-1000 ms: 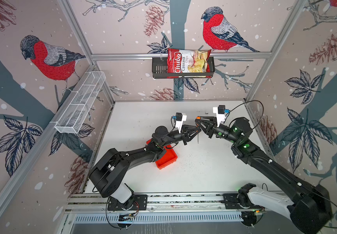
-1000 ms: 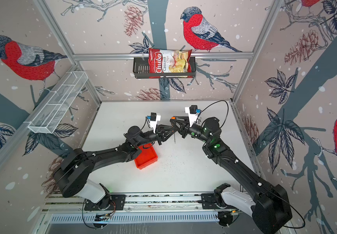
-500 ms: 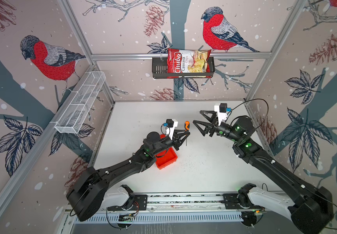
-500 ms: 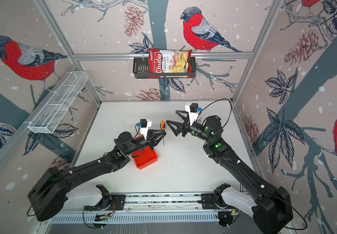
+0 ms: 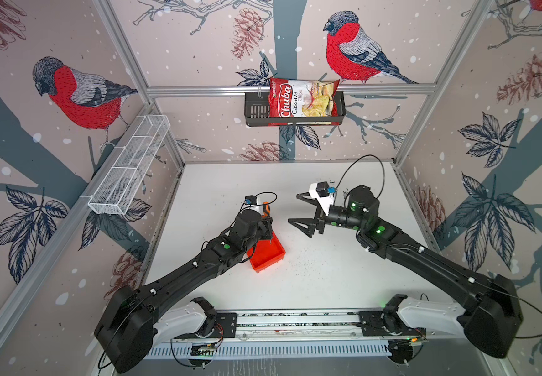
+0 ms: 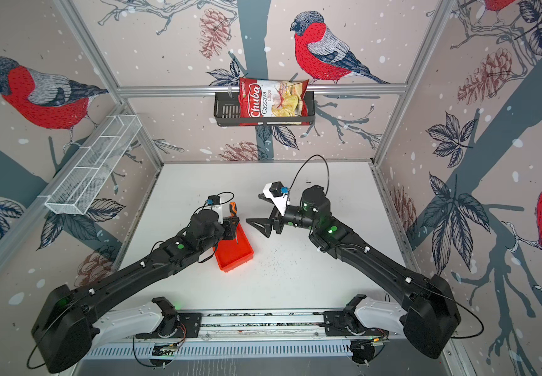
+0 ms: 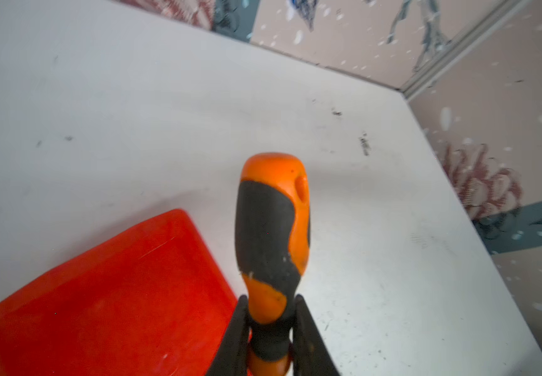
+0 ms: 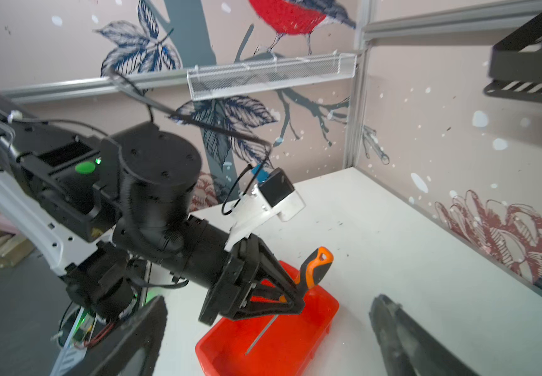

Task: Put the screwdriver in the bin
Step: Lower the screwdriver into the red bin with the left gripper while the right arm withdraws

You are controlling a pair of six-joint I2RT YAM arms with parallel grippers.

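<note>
My left gripper (image 5: 265, 227) (image 7: 271, 302) is shut on the neck of the screwdriver (image 5: 265, 208) (image 6: 232, 208) (image 7: 273, 228), low on its orange-and-black handle. The handle points up and away. In the right wrist view the thin silver shaft (image 8: 263, 335) slants down into the red bin (image 8: 295, 355). The bin (image 5: 269, 257) (image 6: 235, 255) (image 7: 100, 293) lies on the white table under the left gripper. Whether the tip touches its floor I cannot tell. To the right of the screwdriver my right gripper (image 5: 293, 208) (image 6: 252, 208) (image 8: 269, 299) stands wide open and empty.
A black slotted basket (image 5: 256, 112) with a bag of cassava chips (image 5: 302, 101) hangs on the back wall. A white wire mesh basket (image 5: 129, 169) is fixed to the left wall. Panel walls close three sides, and the arms' base rail (image 5: 295, 320) runs along the front.
The right gripper let go of the screwdriver, opened wide and moved to the left. The left gripper carried the screwdriver left and nearer, over the bin.
</note>
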